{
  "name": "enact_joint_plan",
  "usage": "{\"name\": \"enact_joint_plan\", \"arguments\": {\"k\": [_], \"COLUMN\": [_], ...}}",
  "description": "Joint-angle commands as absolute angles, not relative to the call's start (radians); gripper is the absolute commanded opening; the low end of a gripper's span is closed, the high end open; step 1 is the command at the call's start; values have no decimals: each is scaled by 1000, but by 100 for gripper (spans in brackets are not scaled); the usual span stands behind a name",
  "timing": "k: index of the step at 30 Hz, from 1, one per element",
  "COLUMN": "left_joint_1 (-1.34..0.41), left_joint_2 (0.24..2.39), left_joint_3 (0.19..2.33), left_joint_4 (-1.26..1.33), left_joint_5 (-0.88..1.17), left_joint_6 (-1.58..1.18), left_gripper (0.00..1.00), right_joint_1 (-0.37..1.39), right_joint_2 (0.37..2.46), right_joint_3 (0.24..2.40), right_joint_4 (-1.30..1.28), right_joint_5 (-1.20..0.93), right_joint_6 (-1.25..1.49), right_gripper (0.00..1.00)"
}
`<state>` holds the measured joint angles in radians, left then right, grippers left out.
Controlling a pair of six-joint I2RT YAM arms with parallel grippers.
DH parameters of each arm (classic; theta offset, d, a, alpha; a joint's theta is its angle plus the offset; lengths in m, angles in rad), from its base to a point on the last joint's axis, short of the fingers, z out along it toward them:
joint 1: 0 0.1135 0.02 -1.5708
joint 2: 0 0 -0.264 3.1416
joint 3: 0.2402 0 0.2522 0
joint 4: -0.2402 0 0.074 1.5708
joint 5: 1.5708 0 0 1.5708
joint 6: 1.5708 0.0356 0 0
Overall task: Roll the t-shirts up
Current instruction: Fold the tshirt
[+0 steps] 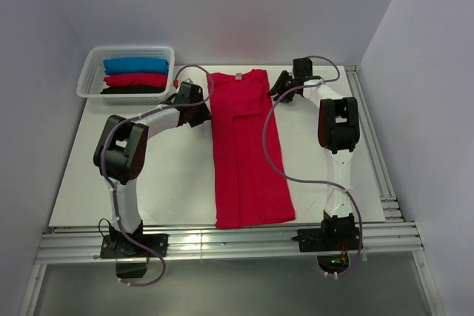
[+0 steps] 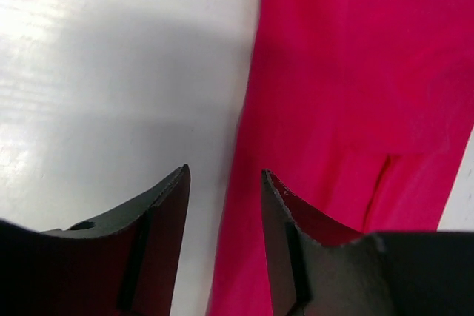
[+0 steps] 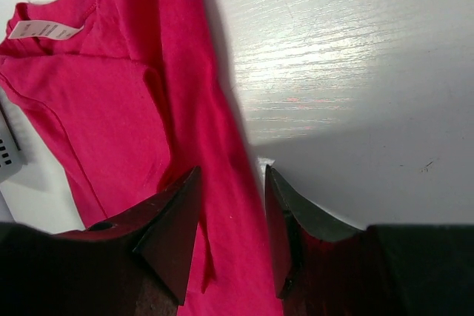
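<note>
Red t-shirt (image 1: 248, 146) lay flat on the surface (image 1: 170, 175). Left end effector (image 2: 224, 175) and right end effector (image 3: 232, 172), both released, straddled its far side edges.

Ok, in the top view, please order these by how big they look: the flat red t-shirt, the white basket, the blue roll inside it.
1. flat red t-shirt
2. white basket
3. blue roll

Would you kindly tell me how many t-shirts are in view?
4: the crimson t-shirt lies flat on the table; the blue bundle, red bundle and black bundle sit in the basket at far left. Others may be hidden beneath them.
</note>
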<state>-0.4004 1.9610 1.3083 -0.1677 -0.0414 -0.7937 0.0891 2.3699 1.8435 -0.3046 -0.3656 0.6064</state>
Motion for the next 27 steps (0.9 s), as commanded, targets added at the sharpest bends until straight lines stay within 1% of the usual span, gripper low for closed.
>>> {"name": "enact_joint_plan", "arguments": {"k": [1, 9, 12, 15, 16, 18, 20, 21, 22, 25, 27], "left_joint_1": [-397, -387, -377, -370, -368, -367, -362, -362, -359, -347, -338], "left_joint_2": [2014, 2143, 2187, 2229, 2238, 2259, 2275, 2279, 2283, 2301, 2321], "left_joint_3": [1414, 1549, 1589, 1635, 1644, 1669, 1689, 1693, 1700, 1730, 1743], "left_joint_4": [-143, -155, -147, -161, -163, -172, -175, -176, -176, -183, -186], "left_joint_5": [-41, -46, -19, -12, -12, -11, -11, -11, -9, -8, -8], "left_joint_6": [-765, -759, -761, -765, -765, -764, -761, -761, -761, -758, -759], "left_gripper": [49, 48, 46, 39, 35, 32, 26, 24, 19, 5, 1], "right_joint_1": [101, 107, 107, 113, 117, 123, 126, 127, 127, 132, 130], "right_joint_2": [2330, 2316, 2332, 2342, 2345, 2349, 2355, 2355, 2359, 2365, 2365], "right_joint_3": [1839, 1812, 1836, 1845, 1853, 1853, 1862, 1864, 1868, 1882, 1882], "right_joint_4": [-341, -319, -330, -334, -339, -334, -336, -334, -334, -339, -331], "right_joint_5": [-327, -344, -356, -347, -339, -340, -339, -341, -341, -333, -325], "right_joint_6": [568, 560, 563, 565, 565, 565, 569, 572, 574, 581, 592], "right_gripper": [46, 45, 42, 37, 36, 35, 33, 30, 25, 17, 12]}}
